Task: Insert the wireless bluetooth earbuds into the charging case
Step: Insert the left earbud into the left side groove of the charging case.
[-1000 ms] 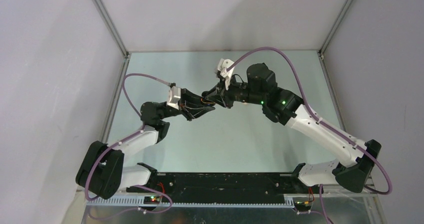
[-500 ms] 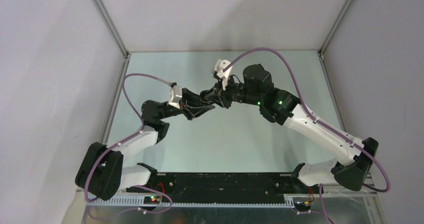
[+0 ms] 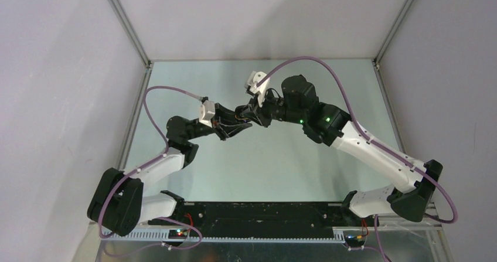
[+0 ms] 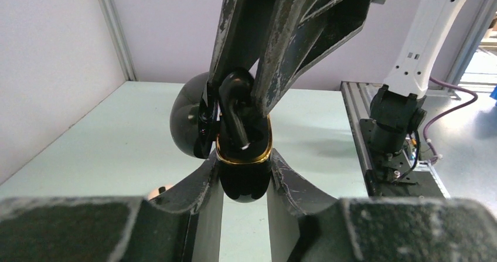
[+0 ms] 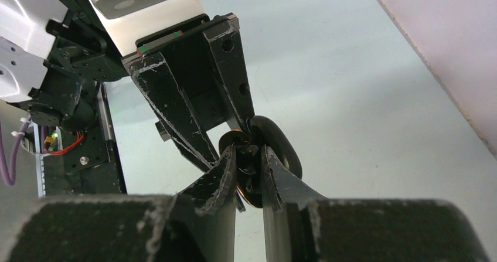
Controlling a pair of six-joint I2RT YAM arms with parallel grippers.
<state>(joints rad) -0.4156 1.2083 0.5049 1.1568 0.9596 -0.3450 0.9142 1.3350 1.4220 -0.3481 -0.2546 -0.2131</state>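
In the left wrist view my left gripper (image 4: 244, 168) is shut on the body of a black charging case (image 4: 245, 183) with a gold rim. Its rounded lid (image 4: 186, 121) hangs open at the left. My right gripper (image 4: 237, 98) comes down from above, shut on a black earbud (image 4: 233, 118) whose stem reaches into the case's mouth. The right wrist view shows the same earbud (image 5: 249, 169) pinched in my right gripper (image 5: 249, 153), against the case (image 5: 284, 147). From the top camera the two grippers meet tip to tip above mid-table, left gripper (image 3: 239, 123), right gripper (image 3: 246, 112); the case and earbud are hidden there.
A small pale object (image 4: 159, 190) lies on the pale green table (image 3: 258, 162) below my left fingers. Grey walls and metal frame posts (image 3: 124, 24) close in the back and sides. The arm bases and a black rail (image 3: 258, 215) run along the near edge.
The right arm has swung slightly left. Both grips are unchanged.
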